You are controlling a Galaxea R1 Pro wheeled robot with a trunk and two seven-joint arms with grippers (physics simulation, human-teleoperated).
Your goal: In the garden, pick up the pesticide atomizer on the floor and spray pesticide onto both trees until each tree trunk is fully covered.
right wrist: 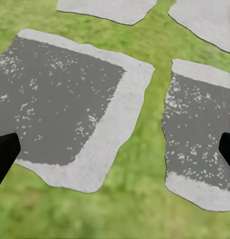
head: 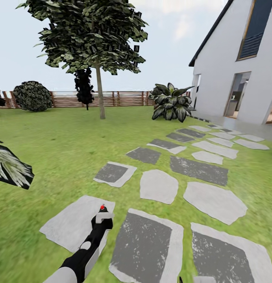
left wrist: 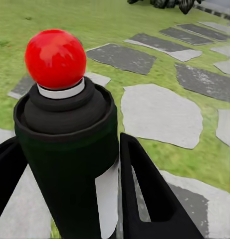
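Note:
The pesticide atomizer (head: 102, 209) is a dark bottle with a red ball cap, held upright low in the head view over a pale stepping stone. My left gripper (head: 101, 221) is shut on it. In the left wrist view the atomizer (left wrist: 65, 144) stands between the black fingers (left wrist: 144, 189) of the left gripper (left wrist: 70, 194). One tree (head: 88, 35) with a straight bare trunk (head: 100, 96) stands far ahead on the lawn, near the fence. My right gripper (right wrist: 115, 152) is open above the stones and holds nothing.
Grey stepping stones (head: 159, 184) run from my feet toward the white house (head: 238, 67) at the right. A palm-like plant (head: 171, 103) stands by the house corner. A round bush (head: 32, 96), a dark conifer (head: 84, 86) and the wooden fence (head: 126, 98) line the back.

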